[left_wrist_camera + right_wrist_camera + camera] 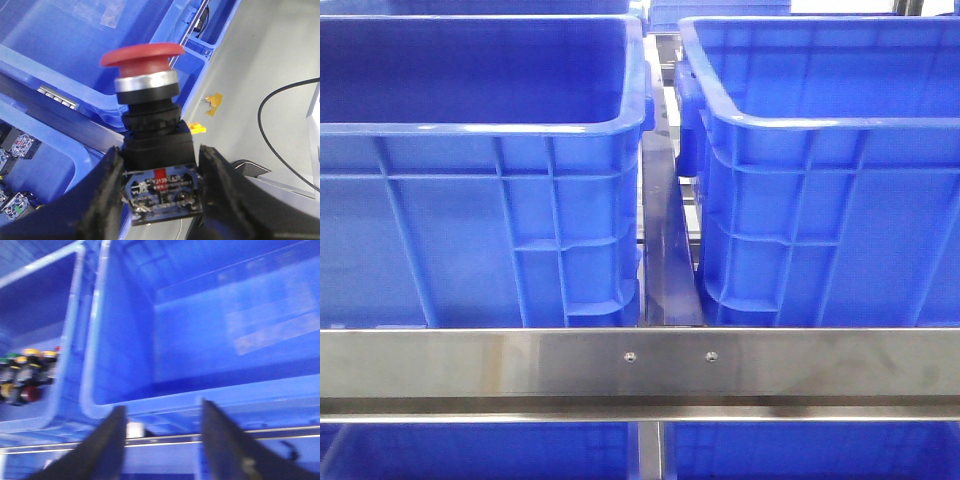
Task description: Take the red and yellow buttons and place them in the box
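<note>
My left gripper point(161, 187) is shut on a red button point(144, 54), a red mushroom cap on a black body with a blue contact block, held above the rim of a blue crate point(55, 75). My right gripper point(162, 440) is open and empty, above the rim of a large empty blue box point(210, 325). Several buttons with yellow, green and red caps point(25, 372) lie in the neighbouring crate. In the front view two blue crates point(470, 130) point(820, 150) stand side by side; neither gripper shows there.
A steel rail point(640, 365) crosses the front below the crates, with more blue crates beneath it. In the left wrist view, small blue contact blocks point(17, 145) lie in a lower crate, and a black cable point(280, 145) and yellow scraps point(215, 102) lie on the grey floor.
</note>
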Motion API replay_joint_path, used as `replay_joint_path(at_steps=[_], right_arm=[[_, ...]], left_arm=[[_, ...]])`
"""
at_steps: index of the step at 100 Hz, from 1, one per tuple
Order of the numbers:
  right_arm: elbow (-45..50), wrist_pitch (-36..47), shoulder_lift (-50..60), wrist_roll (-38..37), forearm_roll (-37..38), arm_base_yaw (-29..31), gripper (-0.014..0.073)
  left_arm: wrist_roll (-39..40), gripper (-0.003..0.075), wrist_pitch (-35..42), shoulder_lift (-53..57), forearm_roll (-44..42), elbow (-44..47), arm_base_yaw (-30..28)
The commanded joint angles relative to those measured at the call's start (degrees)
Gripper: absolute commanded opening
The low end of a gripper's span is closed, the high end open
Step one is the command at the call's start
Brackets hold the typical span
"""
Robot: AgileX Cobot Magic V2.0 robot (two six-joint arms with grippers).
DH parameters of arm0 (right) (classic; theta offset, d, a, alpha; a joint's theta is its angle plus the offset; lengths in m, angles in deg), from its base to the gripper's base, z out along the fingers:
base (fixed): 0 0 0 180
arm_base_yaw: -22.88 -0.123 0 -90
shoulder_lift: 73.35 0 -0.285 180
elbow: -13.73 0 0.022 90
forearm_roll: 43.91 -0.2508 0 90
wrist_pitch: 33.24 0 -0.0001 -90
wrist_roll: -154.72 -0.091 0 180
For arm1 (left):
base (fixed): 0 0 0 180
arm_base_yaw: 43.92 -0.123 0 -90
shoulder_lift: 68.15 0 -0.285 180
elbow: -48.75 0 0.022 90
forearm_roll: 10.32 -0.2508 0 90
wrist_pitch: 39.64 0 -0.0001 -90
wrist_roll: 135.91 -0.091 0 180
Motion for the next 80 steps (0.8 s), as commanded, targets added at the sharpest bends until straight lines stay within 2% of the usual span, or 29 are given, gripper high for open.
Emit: replay_joint_path(at_steps=[1,14,27,33,51,65,80], right_arm=[[-2.06,4.08,-0.62,2.57,-5.94,0.14,0.0522],[-2.06,3.02,-2.47,11.20,-17.57,0.14,0.0523],[-2.06,0.97,-6.41,24.19,-34.67,0.14,0.0523],[-2.06,-1.14,-8.90,29.92,-42.95,0.14,0.0523],[-2.06,-9.09,-15.83,44.52,-60.67,0.14,0.0523],[-2.12,-14.49,-20.45,49.46,-67.19,0.14,0.0523],[-3.17,-17.49,-23.69,50.18,-68.13,-0.27,0.0523]], left_arm=[[0.06,-0.0019,3.37,2.08,0.40,-1.88,0.46],[0.06,-0.0019,3.37,2.08,0.40,-1.88,0.46],[0.06,-0.0019,3.37,2.08,0.40,-1.88,0.46],[0.06,-0.0019,3.37,2.08,0.40,-1.88,0.46],[0.06,-0.0019,3.37,2.08,0.40,-1.88,0.46],[0.06,-0.0019,3.37,2.08,0.40,-1.88,0.46],[0.06,-0.0019,3.37,2.08,0.40,-1.88,0.46]])
